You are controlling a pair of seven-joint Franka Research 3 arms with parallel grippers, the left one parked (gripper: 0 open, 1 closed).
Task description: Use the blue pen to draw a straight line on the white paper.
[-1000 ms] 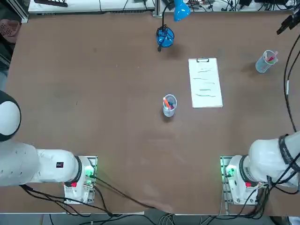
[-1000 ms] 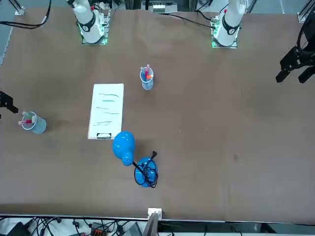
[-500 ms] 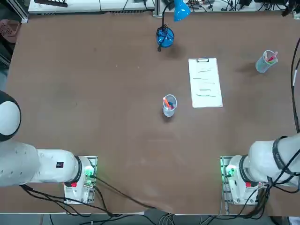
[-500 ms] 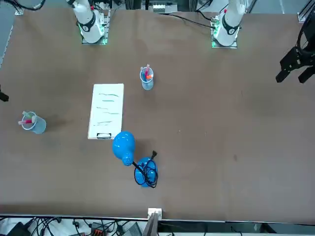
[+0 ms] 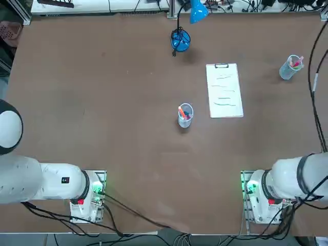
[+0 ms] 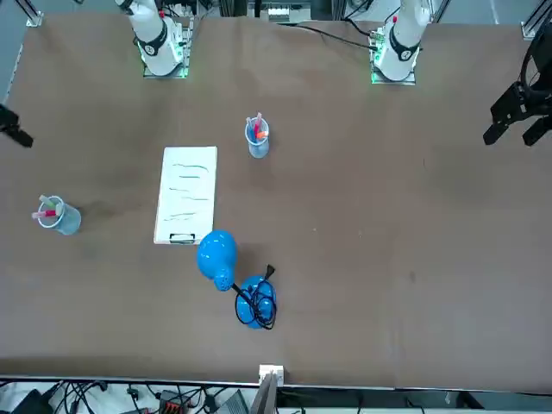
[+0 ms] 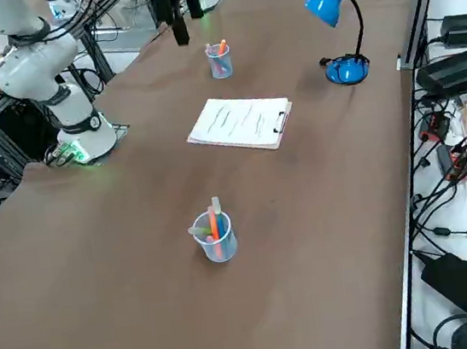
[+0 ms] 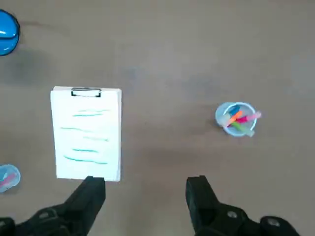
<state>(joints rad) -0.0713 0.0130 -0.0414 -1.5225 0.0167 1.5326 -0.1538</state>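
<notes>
The white paper lies flat on the brown table, with its metal clip on the far short edge and a few teal lines across it. Left of it stands a clear cup of pens, and a dark blue pen shows among the red and orange ones. My right gripper hangs open and empty, high above the table's right side. The wrist view shows the paper and a second cup of pink, orange and green pens far below its fingers. The gripper sits at the front view's left edge.
A blue desk lamp stands at the table's far edge, behind the paper. The second cup stands near the right edge. A black cable hangs along the right side. Brown tabletop stretches left of the middle cup.
My right gripper has drawn back toward the robot's side along the table's right edge and left the top view's far right corner. Its fingers stay open. Nothing on the table has moved.
</notes>
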